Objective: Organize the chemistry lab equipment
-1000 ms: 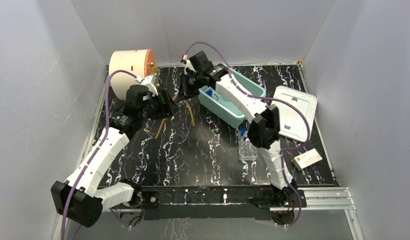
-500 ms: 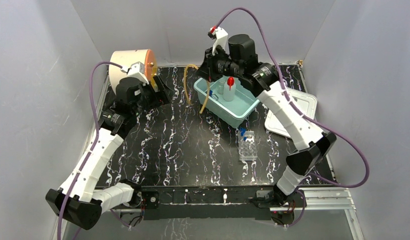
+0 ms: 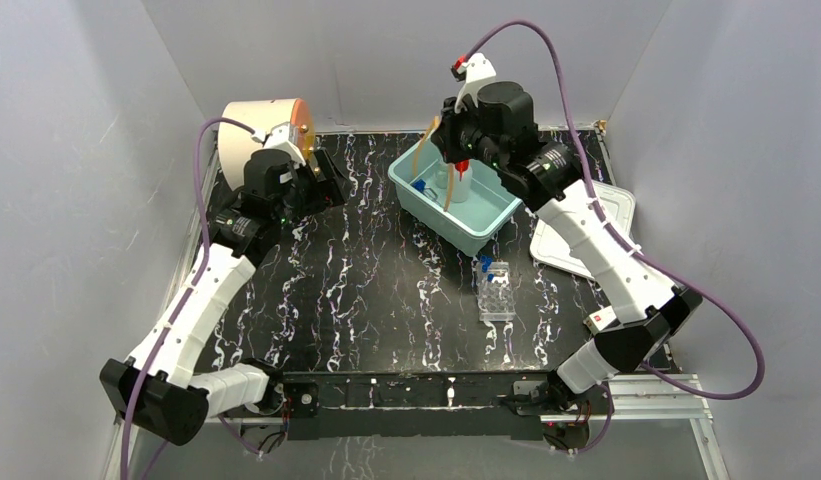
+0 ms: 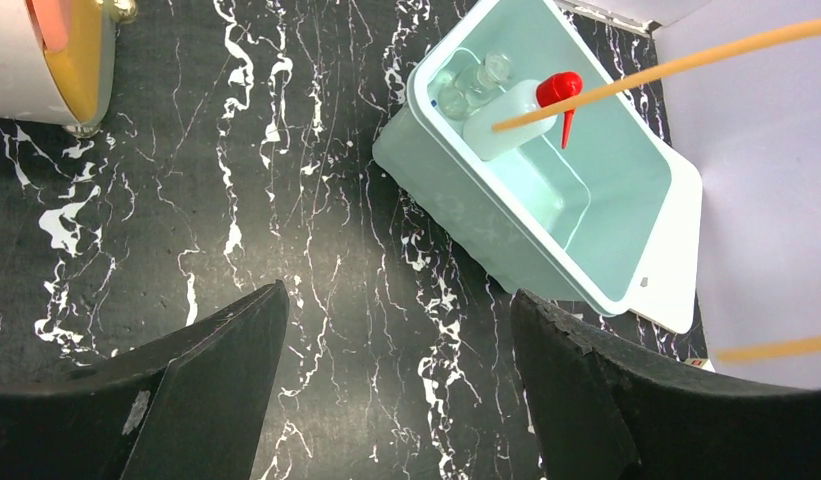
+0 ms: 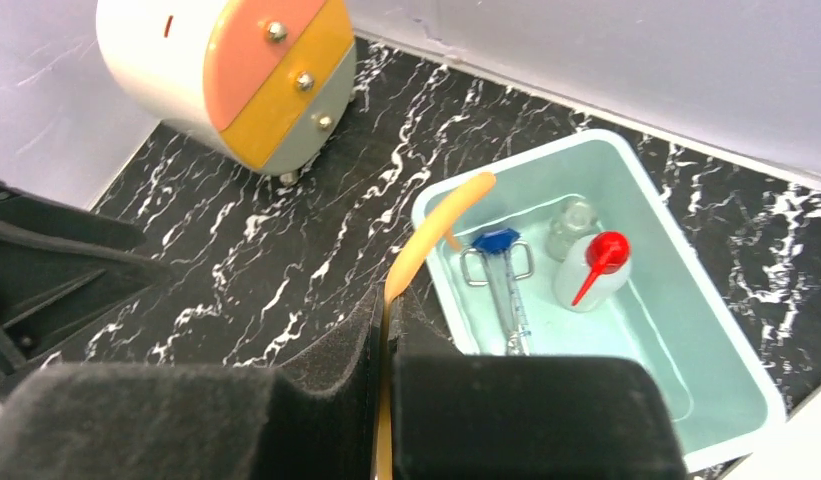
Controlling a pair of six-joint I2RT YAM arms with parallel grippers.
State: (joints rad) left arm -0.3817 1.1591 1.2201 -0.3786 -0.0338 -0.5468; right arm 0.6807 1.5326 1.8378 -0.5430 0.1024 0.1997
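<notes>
I hold the yellowish tubing (image 5: 426,245) pinched in my right gripper (image 5: 386,322) over the tub (image 3: 461,232) at upper centre, left gripper (image 4: 398,300) open.

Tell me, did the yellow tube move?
Yes. The tube lay on the table left of the green bin; now it hangs over the bin, held by the right gripper.

- Yellowish tubing (image 5: 426,245): pinched in the right tool (image 5: 386,325), dangling over a teal bin (image 5: 686,262).
- White squeeze bottle (image 5: 586,272), red nozzle: standing inside the bin, beside a clear glass vial (image 5: 571,220).
- Clear tube rack (image 3: 497,293): upright on the tabletop (image 3: 366,290), holding blue-capped thin tubes (image 3: 485,263).
</notes>
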